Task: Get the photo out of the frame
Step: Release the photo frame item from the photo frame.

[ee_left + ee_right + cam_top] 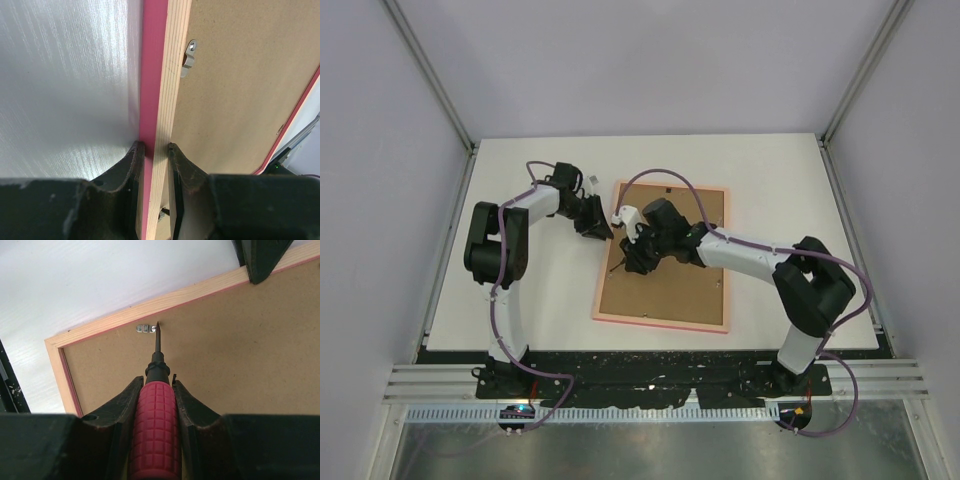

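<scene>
The frame point(660, 324) lies face down on the white table, its pale wooden back rail point(165, 300) and pink edge point(152, 75) showing. A brown backing board point(665, 290) fills it, so the photo is hidden. My left gripper point(155, 146) is shut on the frame's left rail, one finger on each side. It sits at the frame's upper left edge point(603, 231). My right gripper point(156, 380) hovers over the board point(638, 255), shut on a red-handled screwdriver point(156, 435). The screwdriver's tip is close to a small metal clip point(146, 328) by the rail.
A second metal clip point(188, 57) sits on the board beside the rail that the left gripper holds. The left gripper's finger point(260, 260) shows at the top of the right wrist view. White walls enclose the table point(520, 300) on three sides.
</scene>
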